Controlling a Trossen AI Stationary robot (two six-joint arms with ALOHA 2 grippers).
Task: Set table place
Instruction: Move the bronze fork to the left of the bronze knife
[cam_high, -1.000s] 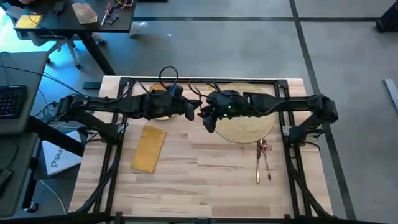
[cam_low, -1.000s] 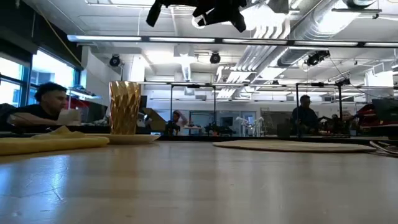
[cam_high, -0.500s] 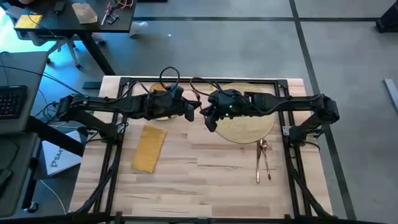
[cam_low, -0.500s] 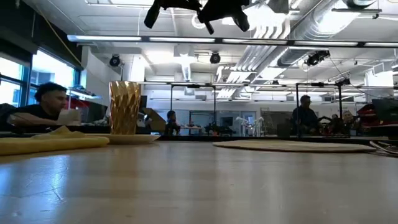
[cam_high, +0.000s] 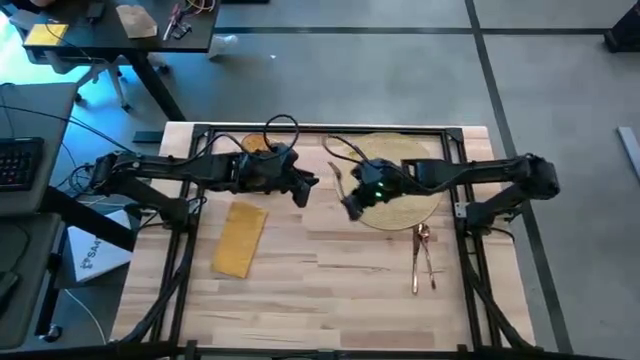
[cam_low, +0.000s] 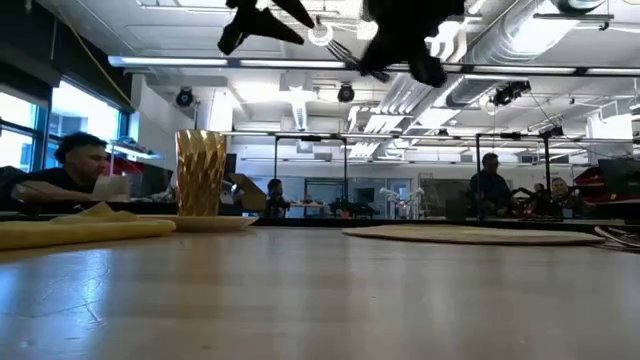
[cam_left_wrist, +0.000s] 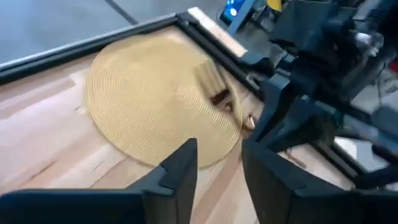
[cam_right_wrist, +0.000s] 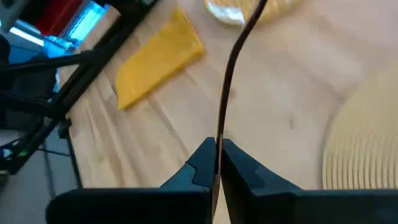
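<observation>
Table (cam_high: 320, 290): near edge bare; cutlery (cam_high: 424, 258) lies near the right side, napkin (cam_high: 240, 238) at the left. Mid-table, right gripper (cam_high: 352, 207) hangs above the mat's (cam_high: 405, 205) left edge, fingers (cam_right_wrist: 202, 163) clamped on a fork (cam_right_wrist: 231, 74) whose tines point toward the back, away from the jaws. Left gripper (cam_high: 305, 187) hovers just beside it, well above the wood, fingers (cam_left_wrist: 180, 168) parted, nothing between them. Farther back, glass (cam_low: 201, 172) stands on the plate (cam_low: 205, 224) near the far left rail. People sit in the room beyond
</observation>
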